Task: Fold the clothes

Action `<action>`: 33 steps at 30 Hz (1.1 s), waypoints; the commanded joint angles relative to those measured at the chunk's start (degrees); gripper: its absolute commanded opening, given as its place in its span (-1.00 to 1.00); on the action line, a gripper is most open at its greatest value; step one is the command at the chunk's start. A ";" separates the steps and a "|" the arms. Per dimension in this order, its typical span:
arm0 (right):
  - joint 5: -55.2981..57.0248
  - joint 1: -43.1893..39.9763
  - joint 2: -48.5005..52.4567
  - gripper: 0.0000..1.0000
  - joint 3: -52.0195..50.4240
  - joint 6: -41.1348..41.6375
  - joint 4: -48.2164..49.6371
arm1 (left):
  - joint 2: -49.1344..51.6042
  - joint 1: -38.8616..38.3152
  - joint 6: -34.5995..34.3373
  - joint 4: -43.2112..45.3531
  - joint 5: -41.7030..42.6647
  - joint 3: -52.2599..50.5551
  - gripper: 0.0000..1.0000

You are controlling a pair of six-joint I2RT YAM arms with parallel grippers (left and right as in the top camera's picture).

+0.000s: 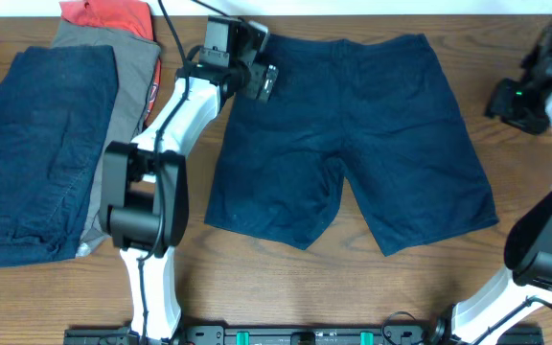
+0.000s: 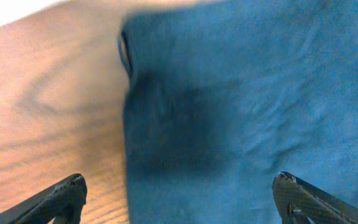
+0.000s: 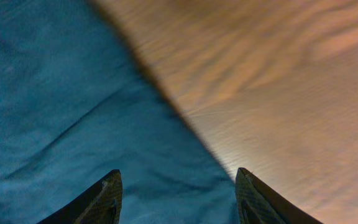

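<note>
Currently the pre-grasp for a first fold is judged to be in hand: the dark navy cotton shorts are laid flat and unfolded mid-way across the brown wooden table, waistband at the far side. The left gripper is held over the waistband's left corner, fingers spread wide, nothing pinched, with cloth edge and bare wood both under it. The right gripper is held at the shorts' right side edge, likewise spread and empty. The next move is judged to call for both claws to be lowered and closed on the edges so the cloth can be carried over. A thin layer flat on wood may be missed. A stack is noted far left — folded navy garment, grey garment, red garment — well apart from the shorts, so no obstruction is expected.
</note>
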 commanded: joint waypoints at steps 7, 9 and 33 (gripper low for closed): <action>1.20 8.59 -0.15 0.16 0.96 -0.92 -0.04 | 5.62 0.42 2.47 0.20 -0.44 1.86 0.92; 1.22 9.46 -0.15 0.16 0.96 -0.92 -0.07 | 6.08 0.42 2.45 -0.07 -0.17 1.86 0.91; 1.14 16.92 0.11 0.12 0.24 4.13 -1.16 | -0.17 5.53 -14.78 -36.17 -0.20 1.84 -0.20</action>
